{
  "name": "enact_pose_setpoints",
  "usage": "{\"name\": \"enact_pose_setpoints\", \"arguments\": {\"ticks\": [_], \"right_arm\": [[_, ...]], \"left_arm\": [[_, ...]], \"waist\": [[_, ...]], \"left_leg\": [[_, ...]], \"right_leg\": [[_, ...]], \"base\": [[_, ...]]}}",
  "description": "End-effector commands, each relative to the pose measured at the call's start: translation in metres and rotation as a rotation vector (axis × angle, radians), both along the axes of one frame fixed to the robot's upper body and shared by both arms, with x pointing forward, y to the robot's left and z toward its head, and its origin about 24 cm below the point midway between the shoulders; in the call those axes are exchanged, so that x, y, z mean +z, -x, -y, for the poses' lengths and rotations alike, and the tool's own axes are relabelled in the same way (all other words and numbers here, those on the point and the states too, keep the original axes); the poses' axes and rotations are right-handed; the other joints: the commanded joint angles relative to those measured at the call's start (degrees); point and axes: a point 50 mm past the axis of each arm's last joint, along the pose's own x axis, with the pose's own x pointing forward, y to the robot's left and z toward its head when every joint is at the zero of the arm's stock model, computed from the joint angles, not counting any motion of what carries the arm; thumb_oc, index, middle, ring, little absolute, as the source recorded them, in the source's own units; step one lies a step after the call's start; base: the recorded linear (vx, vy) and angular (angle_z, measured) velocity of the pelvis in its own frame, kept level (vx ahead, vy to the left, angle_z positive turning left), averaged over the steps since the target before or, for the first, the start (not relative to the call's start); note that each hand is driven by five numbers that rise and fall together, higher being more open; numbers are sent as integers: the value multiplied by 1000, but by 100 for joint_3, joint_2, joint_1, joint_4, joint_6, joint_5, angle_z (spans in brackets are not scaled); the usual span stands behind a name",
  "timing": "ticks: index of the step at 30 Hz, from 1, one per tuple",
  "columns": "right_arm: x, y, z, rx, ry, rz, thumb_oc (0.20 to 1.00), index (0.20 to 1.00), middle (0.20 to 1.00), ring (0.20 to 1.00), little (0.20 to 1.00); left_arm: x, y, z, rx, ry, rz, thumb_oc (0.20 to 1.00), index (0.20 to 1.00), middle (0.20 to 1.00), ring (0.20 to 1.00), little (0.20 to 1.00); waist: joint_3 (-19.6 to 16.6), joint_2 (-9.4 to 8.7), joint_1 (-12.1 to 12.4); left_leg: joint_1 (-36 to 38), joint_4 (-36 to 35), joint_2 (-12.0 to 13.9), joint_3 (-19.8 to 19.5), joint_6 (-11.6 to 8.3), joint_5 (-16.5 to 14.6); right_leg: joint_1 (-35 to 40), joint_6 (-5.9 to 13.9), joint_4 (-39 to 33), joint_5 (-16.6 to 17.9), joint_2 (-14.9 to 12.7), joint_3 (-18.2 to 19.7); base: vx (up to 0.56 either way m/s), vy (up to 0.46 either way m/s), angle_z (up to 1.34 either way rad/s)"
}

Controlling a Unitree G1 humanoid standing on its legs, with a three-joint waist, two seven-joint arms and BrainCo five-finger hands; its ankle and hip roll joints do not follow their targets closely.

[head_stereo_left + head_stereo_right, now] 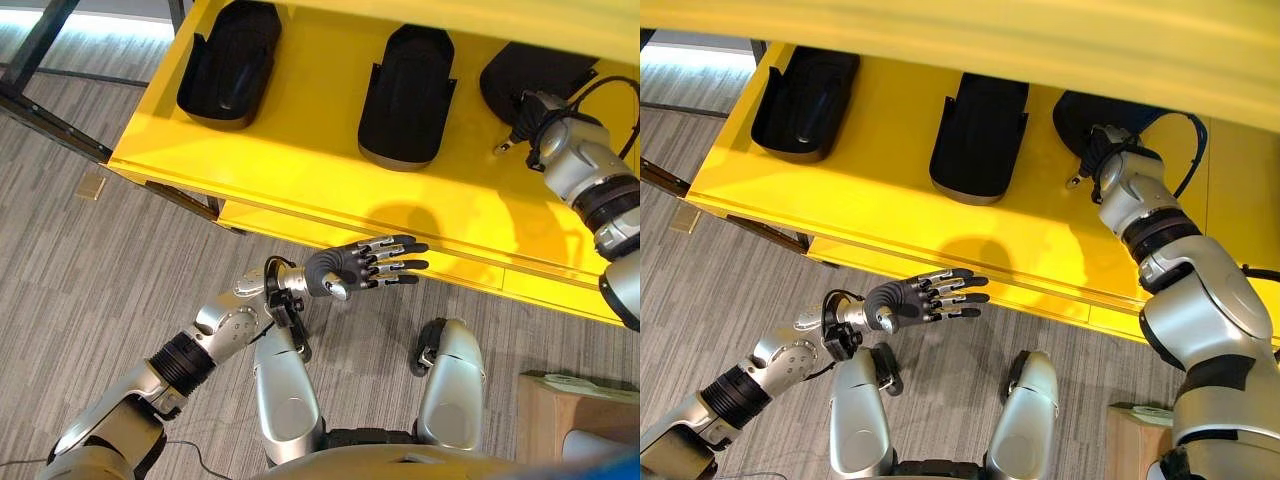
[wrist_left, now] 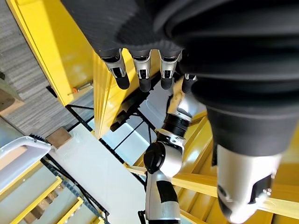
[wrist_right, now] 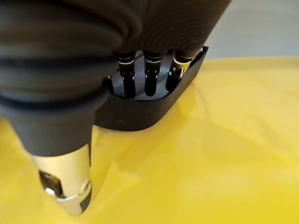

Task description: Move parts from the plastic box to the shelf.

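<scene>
Three black parts sit on the yellow shelf [image 1: 300, 160]: one at the upper left of the frame [image 1: 228, 62], one in the middle [image 1: 408, 95], and a third at the upper right [image 1: 1090, 115]. My right hand [image 3: 145, 79] rests its fingers inside that third part, thumb outside and clear of it, so I judge it about to be grasped. My left hand [image 1: 375, 262] hovers empty below the shelf edge, fingers straight and spread. The box is out of sight, so I cannot tell what remains
</scene>
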Motion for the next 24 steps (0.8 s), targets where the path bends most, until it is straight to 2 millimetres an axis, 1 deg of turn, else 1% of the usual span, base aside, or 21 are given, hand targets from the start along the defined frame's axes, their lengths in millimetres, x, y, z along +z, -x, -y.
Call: {"name": "enact_pose_setpoints", "arguments": {"ticks": [1,2,7,9,13,17,20,24], "right_arm": [[13,0,7,-32,15,-89,831,831,831,831,831],[11,-1,8,-30,53,-100,200,200,200,200,200],[9,-1,13,-71,98,-118,200,200,200,200,200],[1,-1,16,-72,151,-142,200,200,200,200,200],[-5,-2,11,-22,220,-143,200,200,200,200,200],[-11,1,4,56,348,-123,200,200,200,200,200],[-17,8,2,130,464,-104,200,200,200,200,200],[-22,14,-6,210,547,-72,200,200,200,200,200]], "left_arm": [[15,6,13,-100,56,89,1000,1000,1000,1000,1000],[15,5,13,-100,54,85,1000,1000,1000,1000,1000],[12,5,15,-125,53,71,1000,1000,1000,1000,1000],[9,5,16,-133,44,79,1000,1000,1000,1000,1000],[9,6,16,-128,44,88,1000,1000,1000,1000,1000],[10,6,12,-111,55,97,1000,1000,1000,1000,1000],[10,9,6,-92,59,106,1000,1000,1000,1000,1000],[11,9,1,-71,66,106,1000,1000,1000,1000,1000]], "waist": [[4,49,166],[2,50,181],[-5,67,222],[-1,92,239],[5,102,203],[-15,77,89],[-33,56,-11],[-45,40,-97]], "left_leg": [[371,-481,124,155,22,15],[375,-504,121,153,21,31],[370,-533,100,126,11,46],[369,-600,121,112,-9,114],[393,-676,133,155,-30,160],[447,-760,165,225,-57,214],[483,-814,185,278,-66,247],[484,-812,197,311,-67,233]], "right_leg": [[169,-25,443,-157,-88,-146],[164,-24,459,-158,-95,-157],[183,-6,436,-144,-104,-169],[200,13,391,-123,-126,-202],[205,41,304,-81,-108,-194],[223,76,198,-34,-72,-152],[246,105,108,-4,-28,-106],[229,129,67,12,2,-50]], "base": [[1,-37,8],[1,-32,5],[0,-8,1],[-25,-23,6],[-16,-8,2],[0,0,0],[2,4,-1],[5,6,-3]]}}
